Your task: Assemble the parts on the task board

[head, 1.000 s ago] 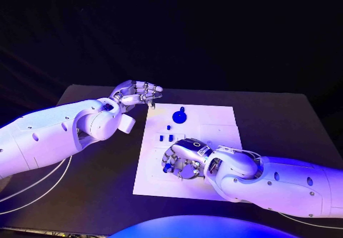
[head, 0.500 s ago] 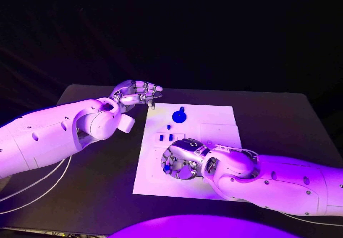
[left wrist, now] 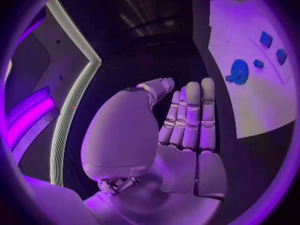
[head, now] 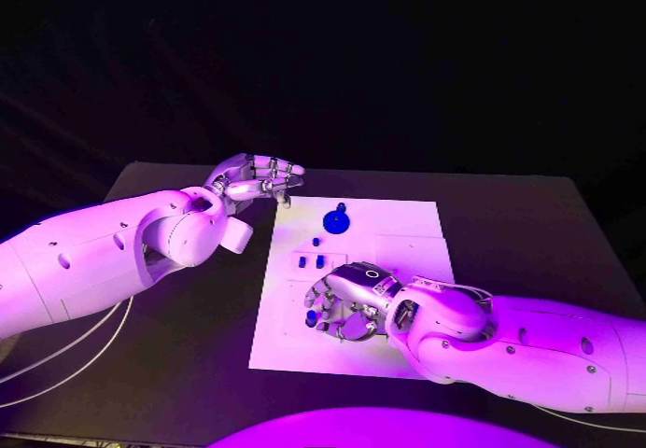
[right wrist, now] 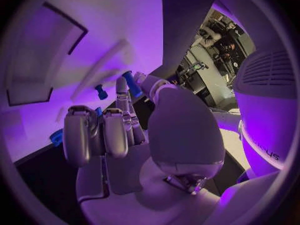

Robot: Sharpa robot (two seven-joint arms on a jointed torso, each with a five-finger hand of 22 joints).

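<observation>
Head view: the right hand (head: 347, 301) is working low over the near half of the task board (head: 404, 238), opening to let go of a small blue part (right wrist: 132, 84) between thumb and fingertip. Seating it likely calls for a straight, upright descent. The left hand (head: 253, 177), fingers curled on nothing, is idling off the board's far corner.

table (head: 539, 224): black | backdrop (head: 404, 84): dark | light strip (left wrist: 72, 100): pale, curved

One white task board (head: 404, 245) lies on one black table (head: 539, 224), bearing five visible blue parts: one round disc (head: 337, 220), one small peg (head: 316, 242), two small blocks (head: 311, 262), and one piece (head: 314, 317) under the fingers.
</observation>
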